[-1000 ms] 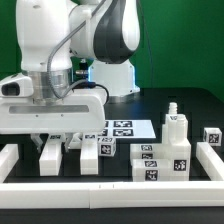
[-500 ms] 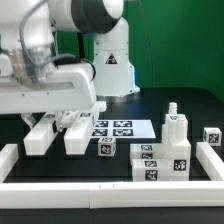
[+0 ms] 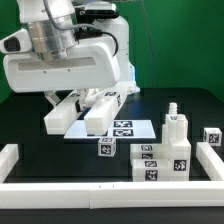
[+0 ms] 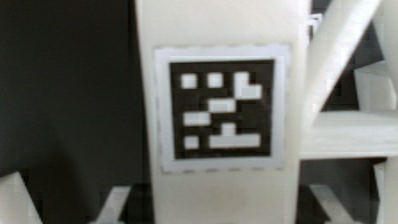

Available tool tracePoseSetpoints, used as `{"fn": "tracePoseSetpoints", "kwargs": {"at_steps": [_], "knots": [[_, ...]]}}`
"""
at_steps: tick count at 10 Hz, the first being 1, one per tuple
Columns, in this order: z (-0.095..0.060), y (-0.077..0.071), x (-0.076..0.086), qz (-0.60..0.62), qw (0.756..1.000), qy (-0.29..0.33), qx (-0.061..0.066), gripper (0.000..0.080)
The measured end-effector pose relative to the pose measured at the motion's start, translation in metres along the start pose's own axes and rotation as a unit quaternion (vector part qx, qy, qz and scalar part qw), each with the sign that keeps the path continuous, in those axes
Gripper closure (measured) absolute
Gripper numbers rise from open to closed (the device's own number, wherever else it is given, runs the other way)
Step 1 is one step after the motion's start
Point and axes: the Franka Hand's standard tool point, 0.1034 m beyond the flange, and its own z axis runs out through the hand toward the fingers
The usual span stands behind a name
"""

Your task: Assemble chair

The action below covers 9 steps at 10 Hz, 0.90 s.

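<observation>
Chair part (image 3: 100, 114), white, tagged: clamped in pincer (image 3: 86, 98), clear of counter (image 3: 40, 150); other chair pcs (image 3: 162, 158) on counter just beside marker board (image 3: 130, 128).

A black table (image 3: 55, 150) carries everything, fenced along the front and both sides by a low white rail (image 3: 110, 187). Flat on it near the middle lies the marker board (image 3: 137, 127) (its end toward the exterior view's left is hidden). Just in front of the board stands a small white cube (image 3: 106, 148) with a tag on its face. Toward the exterior view's right sits a cluster of white blocks (image 3: 165, 160), tagged and packed together, with a short peg (image 3: 172, 105) on the tallest. Apart from the cluster, near the rail on that side, rests another tagged cube (image 3: 212, 137).
</observation>
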Motion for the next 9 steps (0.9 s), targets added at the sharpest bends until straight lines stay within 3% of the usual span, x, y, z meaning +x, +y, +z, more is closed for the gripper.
{"fn": "tracePoseSetpoints", "kwargs": {"at_steps": [3,4,6,7,9], "knots": [[-0.001,0.001,0.0,0.019,1.0,-0.001,-0.004,0.0515],[-0.011,0.002,0.002,0.053,0.999,0.006,-0.01,0.0515],[-0.024,-0.013,-0.002,0.156,0.987,0.021,-0.028,0.0515],[-0.022,-0.019,-0.005,0.169,0.985,0.023,-0.022,0.0515],[-0.02,-0.017,-0.005,0.157,0.987,0.021,-0.024,0.0515]]}}
